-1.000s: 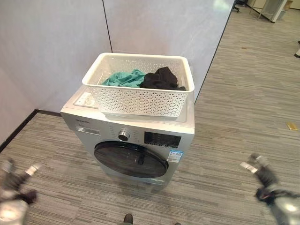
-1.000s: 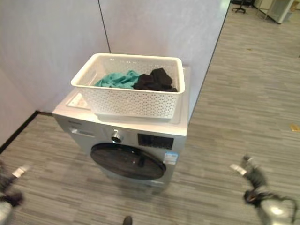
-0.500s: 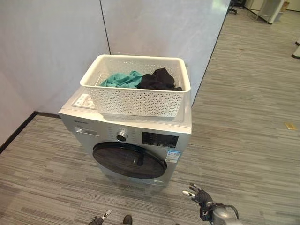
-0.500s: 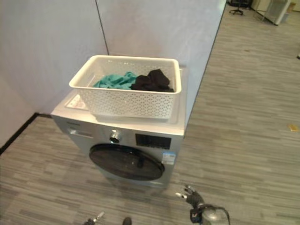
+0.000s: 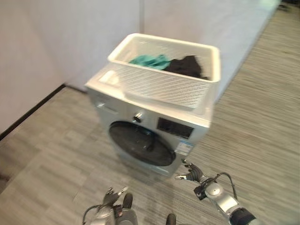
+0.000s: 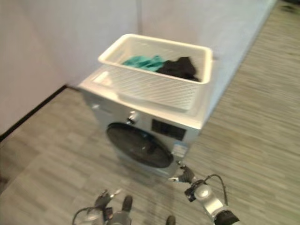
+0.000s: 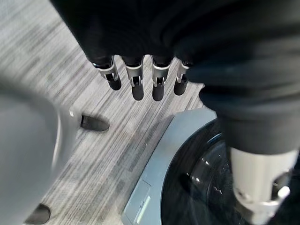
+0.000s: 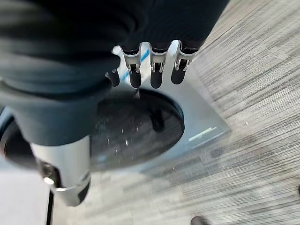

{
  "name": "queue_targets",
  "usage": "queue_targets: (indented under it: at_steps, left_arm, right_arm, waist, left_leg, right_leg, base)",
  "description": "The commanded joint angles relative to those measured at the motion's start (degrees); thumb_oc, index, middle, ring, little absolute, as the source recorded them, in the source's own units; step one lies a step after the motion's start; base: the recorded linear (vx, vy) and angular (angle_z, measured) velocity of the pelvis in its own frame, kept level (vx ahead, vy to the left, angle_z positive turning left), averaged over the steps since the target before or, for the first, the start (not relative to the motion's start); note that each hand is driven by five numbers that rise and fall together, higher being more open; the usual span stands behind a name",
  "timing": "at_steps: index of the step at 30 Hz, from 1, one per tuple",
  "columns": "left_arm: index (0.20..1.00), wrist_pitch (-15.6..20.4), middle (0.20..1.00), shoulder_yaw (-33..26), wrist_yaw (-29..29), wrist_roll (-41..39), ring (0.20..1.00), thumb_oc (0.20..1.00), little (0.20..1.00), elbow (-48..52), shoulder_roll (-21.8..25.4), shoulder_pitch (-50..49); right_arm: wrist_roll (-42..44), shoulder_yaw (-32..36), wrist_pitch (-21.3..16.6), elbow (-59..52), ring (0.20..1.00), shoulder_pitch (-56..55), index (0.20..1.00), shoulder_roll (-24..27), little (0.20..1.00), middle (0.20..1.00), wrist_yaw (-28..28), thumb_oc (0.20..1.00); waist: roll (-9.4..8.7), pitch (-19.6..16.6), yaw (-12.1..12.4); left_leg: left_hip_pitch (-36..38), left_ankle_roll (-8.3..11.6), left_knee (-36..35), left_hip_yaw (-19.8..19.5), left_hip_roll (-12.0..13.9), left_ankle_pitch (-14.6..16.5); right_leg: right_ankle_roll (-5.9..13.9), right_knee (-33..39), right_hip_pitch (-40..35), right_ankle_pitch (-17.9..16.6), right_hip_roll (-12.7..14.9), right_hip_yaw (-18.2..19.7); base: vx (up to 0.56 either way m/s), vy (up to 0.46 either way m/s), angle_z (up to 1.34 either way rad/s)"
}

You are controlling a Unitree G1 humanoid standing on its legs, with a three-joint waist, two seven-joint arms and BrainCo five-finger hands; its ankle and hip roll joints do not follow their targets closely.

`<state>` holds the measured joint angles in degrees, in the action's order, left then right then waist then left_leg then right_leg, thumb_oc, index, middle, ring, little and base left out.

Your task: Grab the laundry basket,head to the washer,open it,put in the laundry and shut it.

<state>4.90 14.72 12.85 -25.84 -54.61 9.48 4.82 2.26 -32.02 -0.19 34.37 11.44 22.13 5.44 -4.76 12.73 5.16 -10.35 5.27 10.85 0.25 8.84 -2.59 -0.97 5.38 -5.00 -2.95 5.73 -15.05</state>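
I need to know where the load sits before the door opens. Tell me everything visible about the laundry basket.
The laundry basket is white, rectangular, seemingly plastic, with perforated walls and a solid rim. It stands upright on top of the silver washer. Inside lie a teal garment and a black garment. Neither hand touches it.

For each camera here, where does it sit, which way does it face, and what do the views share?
Eye views: head stereo pair, looking down at the washer with the laundry basket on top; left hand and right hand low.
Left wrist view: along the left hand toward the washer door and floor.
Right wrist view: along the right hand at the door.
All views share the washer door.
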Motion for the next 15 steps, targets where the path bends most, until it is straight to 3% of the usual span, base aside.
queue_targets:
  at_steps: [1,2,3,5,7,11,13,15]
  left_arm:
    - [1.000,0.98,1.000,7.35,-1.63,4.53,1.000,1.000,1.000,3.28,-1.19,-0.66]
    - [1.000,0.96,1.000,7.34,-1.62,4.53,1.000,1.000,1.000,3.30,-1.16,-0.65]
    - [1.000,0.18,1.000,9.11,-1.90,8.87,1.000,1.000,1.000,4.32,-0.60,-1.01]
    - [1.000,0.07,1.000,10.33,-1.97,11.59,1.000,1.000,1.000,3.94,-0.76,-0.44]
    - [1.000,0.30,1.000,10.77,-1.57,14.14,1.000,1.000,1.000,4.73,0.25,0.17]
    - [1.000,0.76,1.000,10.02,-1.56,14.93,1.000,1.000,1.000,6.55,2.58,-0.72]
    - [1.000,0.69,1.000,9.74,-1.72,14.56,1.000,1.000,1.000,7.24,2.98,-0.77]
    - [1.000,0.61,1.000,8.35,-1.98,14.05,1.000,1.000,1.000,7.49,4.01,-1.22]
  right_arm:
    - [-10.11,0.11,-1.33,6.30,1.000,4.68,1.000,1.04,1.000,1.000,4.50,1.000]
    - [-10.12,0.11,-1.35,6.34,1.000,4.71,1.000,0.99,1.000,1.000,4.51,1.000]
    - [-12.57,0.12,-0.61,9.82,1.000,5.45,1.000,0.77,1.000,1.000,4.62,1.000]
    - [-14.53,0.77,0.10,12.77,1.000,5.44,1.000,0.66,1.000,1.000,5.97,1.000]
    - [-16.61,2.27,1.49,14.62,1.000,6.74,1.000,0.40,1.000,1.000,8.04,1.000]
    - [-19.98,4.77,4.25,18.32,1.000,11.45,1.000,-0.87,1.000,1.000,12.36,1.000]
    - [-19.90,4.97,4.59,17.76,1.000,12.31,1.000,-1.08,1.000,1.000,12.81,1.000]
    - [-20.58,5.88,5.09,15.74,1.000,12.49,1.000,-0.62,1.000,1.000,14.10,1.000]
  waist:
    - [1.88,0.02,-1.44]
    - [1.71,-0.16,-1.66]
    - [3.86,-1.45,-2.70]
    - [4.80,-2.88,-3.07]
    - [4.98,-2.74,-3.03]
    - [5.79,-2.47,-1.96]
    - [5.99,-2.42,-1.85]
    - [6.03,-2.16,-1.38]
  left_leg:
    - [2.60,-1.61,15.06,-5.46,3.03,7.03]
    - [2.32,-1.66,14.91,-5.61,2.79,6.77]
    - [9.19,-1.33,7.47,-2.89,4.39,8.53]
    - [11.45,-1.56,2.85,-1.23,2.43,11.72]
    - [11.94,-2.62,0.21,-1.00,-0.77,12.95]
    - [13.36,-4.65,-5.38,2.15,-3.82,12.44]
    - [12.82,-4.85,-5.64,2.48,-3.83,12.01]
    - [11.12,-5.63,-5.73,0.98,-4.72,11.25]
  right_leg:
    - [2.47,-3.90,2.06,5.50,0.09,1.74]
    - [2.50,-3.89,2.27,5.45,0.28,1.55]
    - [3.47,-4.81,2.66,5.49,0.60,2.01]
    - [5.11,-5.52,3.48,4.33,3.35,2.45]
    - [6.90,-7.08,5.96,1.25,6.83,2.90]
    - [9.87,-7.54,10.44,-3.99,10.16,2.68]
    - [10.11,-8.52,11.48,-3.29,10.11,3.24]
    - [9.91,-10.03,9.65,-0.05,8.76,8.55]
  base:
    - [-0.11,0.146,0.22]
    - [-0.03,0.361,0.48]
    - [0.05,0.377,0.64]
    - [0.02,0.467,0.37]
    - [-0.07,0.382,0.10]
    - [-0.11,0.267,-0.29]
    - [-0.11,0.075,-0.47]
    - [-0.14,0.041,-0.33]
